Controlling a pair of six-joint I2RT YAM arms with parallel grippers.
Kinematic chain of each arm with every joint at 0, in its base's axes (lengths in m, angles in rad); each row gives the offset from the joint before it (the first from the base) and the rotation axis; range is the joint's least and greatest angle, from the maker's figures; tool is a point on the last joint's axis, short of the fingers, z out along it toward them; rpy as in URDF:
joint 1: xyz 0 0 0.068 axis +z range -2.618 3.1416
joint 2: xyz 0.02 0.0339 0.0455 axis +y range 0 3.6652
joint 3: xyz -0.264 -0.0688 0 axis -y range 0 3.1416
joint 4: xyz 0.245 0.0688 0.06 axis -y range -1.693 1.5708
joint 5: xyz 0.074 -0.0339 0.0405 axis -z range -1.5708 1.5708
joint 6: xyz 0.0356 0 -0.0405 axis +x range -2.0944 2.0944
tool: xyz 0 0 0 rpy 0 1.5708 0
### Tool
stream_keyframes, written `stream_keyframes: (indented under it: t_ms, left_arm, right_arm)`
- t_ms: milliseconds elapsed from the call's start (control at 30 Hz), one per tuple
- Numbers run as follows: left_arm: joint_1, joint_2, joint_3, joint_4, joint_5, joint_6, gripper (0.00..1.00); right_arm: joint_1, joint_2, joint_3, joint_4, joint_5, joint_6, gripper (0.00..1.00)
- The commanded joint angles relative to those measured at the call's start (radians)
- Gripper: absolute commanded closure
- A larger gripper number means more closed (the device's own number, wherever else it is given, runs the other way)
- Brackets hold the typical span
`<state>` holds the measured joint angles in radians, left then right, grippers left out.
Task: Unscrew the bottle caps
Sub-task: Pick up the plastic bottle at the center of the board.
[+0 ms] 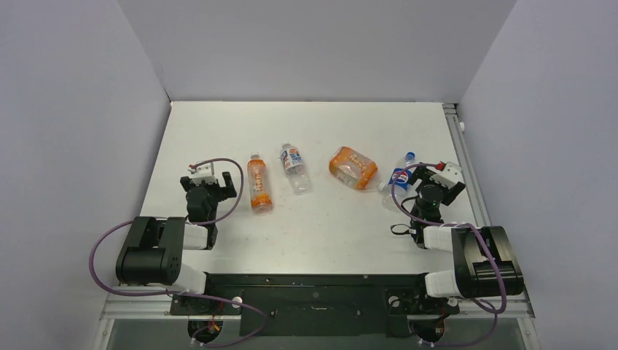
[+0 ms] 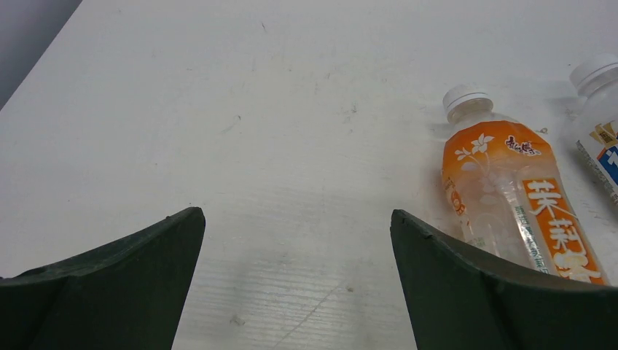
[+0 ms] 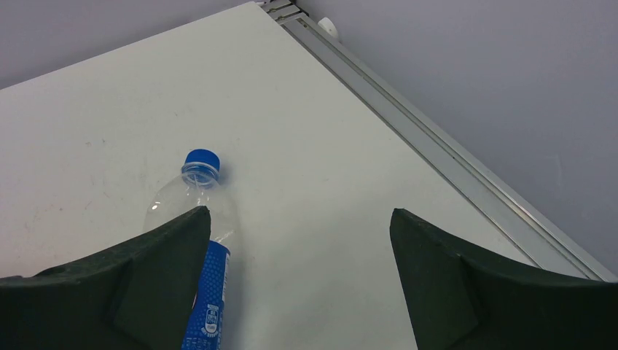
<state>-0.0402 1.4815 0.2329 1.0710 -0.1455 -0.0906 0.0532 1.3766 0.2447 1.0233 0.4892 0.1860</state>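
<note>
We take the slim orange bottle [image 1: 259, 184] as our reference. It lies flat on the table [image 1: 328, 240] with its white cap [image 2: 466, 97] seated and pointing away from the arm bases. We cannot tell how full it is.

Just right of it lies a clear bottle [image 1: 294, 168], its second white cap [image 2: 594, 71] also seated. Farther right lies the wide orange bottle [image 1: 353, 167]. Farthest right lies the blue-capped Pepsi bottle [image 3: 191, 219] with its blue cap [image 3: 202, 157] on; the table shows through its clear wall.

The left gripper [image 2: 297, 219] sits just left of the reference bottle, fingers spread wide over bare table and holding nothing. The right gripper [image 3: 299, 215], at the far-right bottle, is equally wide and holds nothing. That bottle's body passes under one finger; we cannot tell if they touch.

Beyond that bottle, a metal rail [image 3: 437, 146] bounds the table edge. Bare surface lies between the rail and the bottle.
</note>
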Motion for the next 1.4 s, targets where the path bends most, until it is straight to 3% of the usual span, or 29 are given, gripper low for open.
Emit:
stream_keyframes:
  t_ms: [0, 367, 433, 467, 500, 600, 667, 733, 833, 967, 1200, 1367]
  left_arm:
    - [-0.004, -0.013, 0.03, 0.012, 0.009, 0.009, 0.03]
    - [0.014, -0.024, 0.036, 0.004, 0.043, 0.006, 0.04]
    - [0.058, -0.072, 0.101, -0.141, 0.112, -0.008, 0.03]
    - [0.065, -0.091, 0.198, -0.332, 0.131, -0.011, 0.03]
    - [0.074, -0.119, 0.255, -0.425, 0.136, 0.0, 0.03]
    - [0.077, -0.153, 0.476, -0.796, 0.183, 0.048, 0.03]
    - [0.076, -0.172, 0.569, -0.968, 0.215, 0.077, 0.03]
    - [0.071, -0.175, 0.649, -1.143, 0.243, 0.084, 0.03]
    - [0.07, -0.183, 0.718, -1.307, 0.269, 0.086, 0.03]
    - [0.053, -0.191, 0.812, -1.451, 0.326, 0.068, 0.03]
    - [-0.09, -0.142, 0.896, -1.534, 0.276, -0.002, 0.03]
    - [-0.155, -0.061, 0.899, -1.516, 0.199, -0.057, 0.03]
  right_arm:
    - [-0.003, -0.011, -0.007, 0.04, -0.009, -0.007, 0.12]
    - [-0.001, -0.023, 0.002, 0.023, -0.01, -0.01, 0.12]
    - [0.014, -0.068, 0.061, -0.105, 0.005, -0.017, 0.12]
    - [0.02, -0.085, 0.107, -0.19, 0.029, -0.016, 0.12]
    - [0.024, -0.103, 0.219, -0.394, 0.037, -0.005, 0.12]
    - [0.039, -0.074, 0.449, -0.749, 0.057, -0.025, 0.12]
    - [0.029, -0.048, 0.564, -0.922, -0.063, 0.013, 0.12]
    - [0.005, -0.052, 0.608, -0.937, -0.184, 0.118, 0.12]
    - [-0.023, -0.059, 0.656, -0.985, -0.219, 0.298, 0.12]
    - [-0.05, -0.079, 0.649, -0.935, -0.51, 0.34, 0.12]
    - [0.1, -0.119, 0.792, -1.14, -0.32, 0.185, 0.12]
    - [0.098, -0.213, 0.753, -1.071, -0.341, 0.266, 0.12]
